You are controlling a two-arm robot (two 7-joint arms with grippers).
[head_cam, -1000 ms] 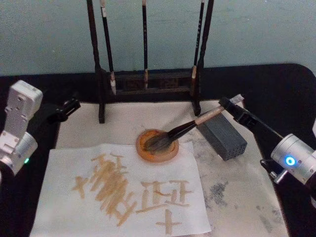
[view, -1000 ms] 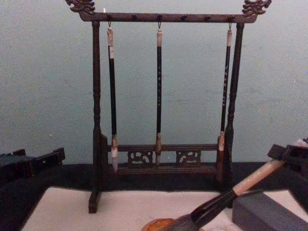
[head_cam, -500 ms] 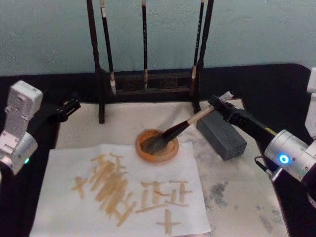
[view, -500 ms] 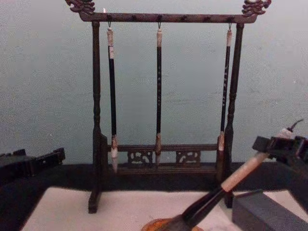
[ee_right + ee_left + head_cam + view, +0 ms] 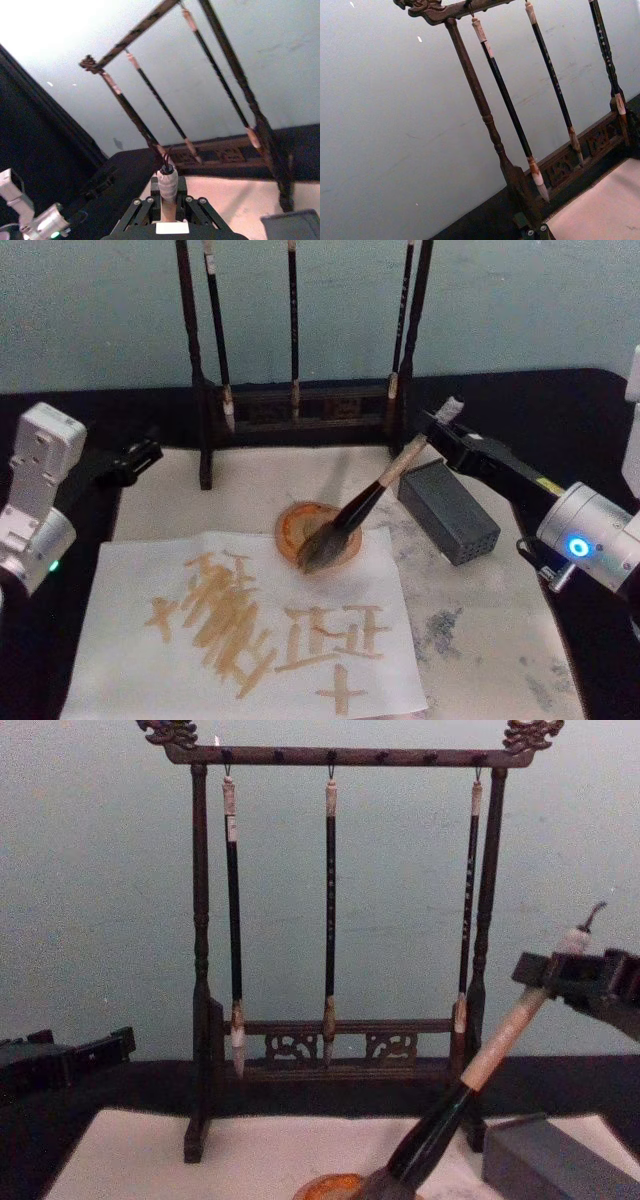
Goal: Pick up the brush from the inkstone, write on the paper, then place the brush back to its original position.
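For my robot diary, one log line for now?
right tool: shut on brush | bristles: on inkstone | left tool: idle at left

At the right edge, the right claw [image 5: 549, 971] pinches the top of the brush [image 5: 470, 1070]. The brush slants down to lower centre, bristles at the orange inkstone [image 5: 322, 1187]. Behind, a wooden rack [image 5: 200, 970] hangs three thin brushes [image 5: 330, 900]. A grey block [image 5: 545, 1162] sits lower right, and the left claw [image 5: 100, 1050] is at the left edge.
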